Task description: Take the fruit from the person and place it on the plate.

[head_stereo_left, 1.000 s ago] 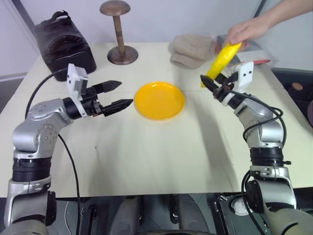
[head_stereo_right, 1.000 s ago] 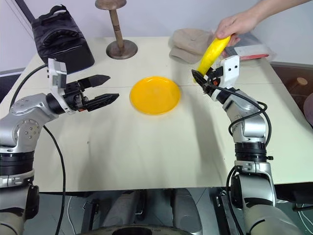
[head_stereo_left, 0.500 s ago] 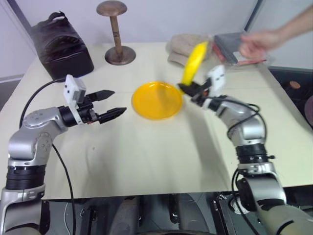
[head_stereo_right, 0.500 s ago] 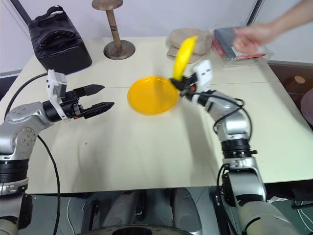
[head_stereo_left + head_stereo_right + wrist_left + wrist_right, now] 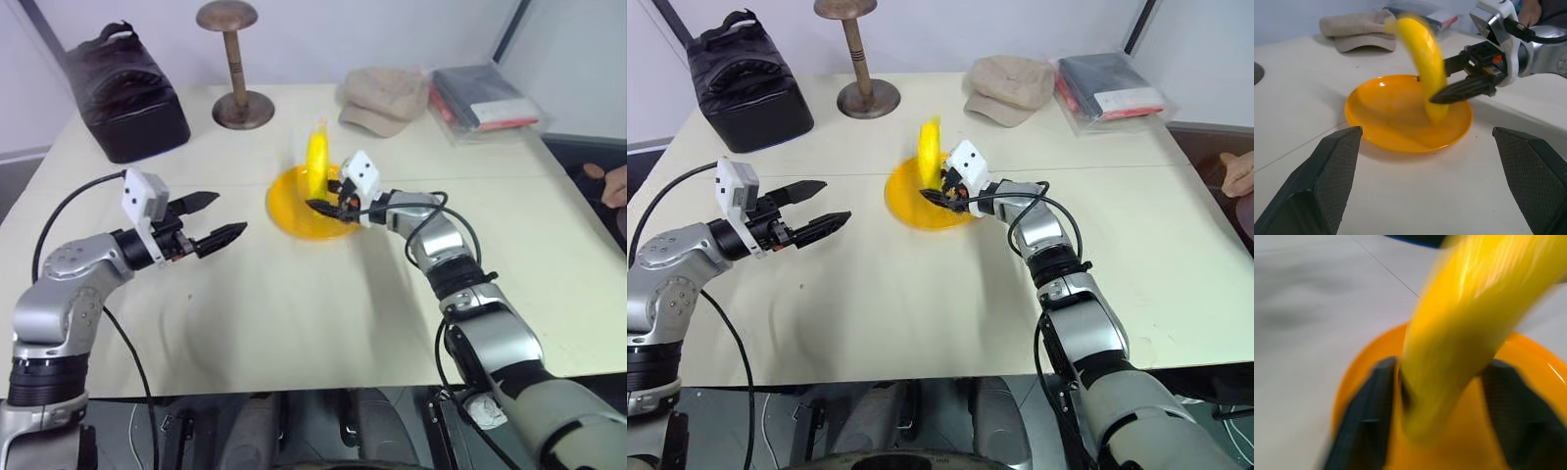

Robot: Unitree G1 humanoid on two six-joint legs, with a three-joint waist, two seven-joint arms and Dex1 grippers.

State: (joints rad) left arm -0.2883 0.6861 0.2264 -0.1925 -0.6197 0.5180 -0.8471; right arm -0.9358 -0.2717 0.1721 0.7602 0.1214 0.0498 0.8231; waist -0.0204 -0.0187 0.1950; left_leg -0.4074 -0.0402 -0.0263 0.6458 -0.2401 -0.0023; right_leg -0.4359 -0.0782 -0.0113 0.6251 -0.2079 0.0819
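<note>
Your right hand point(image 5: 328, 208), fingers apart, is over the plate point(image 5: 284, 211); the banana point(image 5: 317, 162) stands upright between them

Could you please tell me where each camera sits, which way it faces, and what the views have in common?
Left eye: on the head, looking forward and down at the table; both arms show.
Right eye: beside it, same scene; both arms show.
Left wrist: on the left arm, facing the plate; its two fingers show, spread.
Right wrist: on the right arm, facing the banana close up; its fingers flank it.
Shared: all four show banana and plate; the left wrist view also shows the right end effector.
</note>
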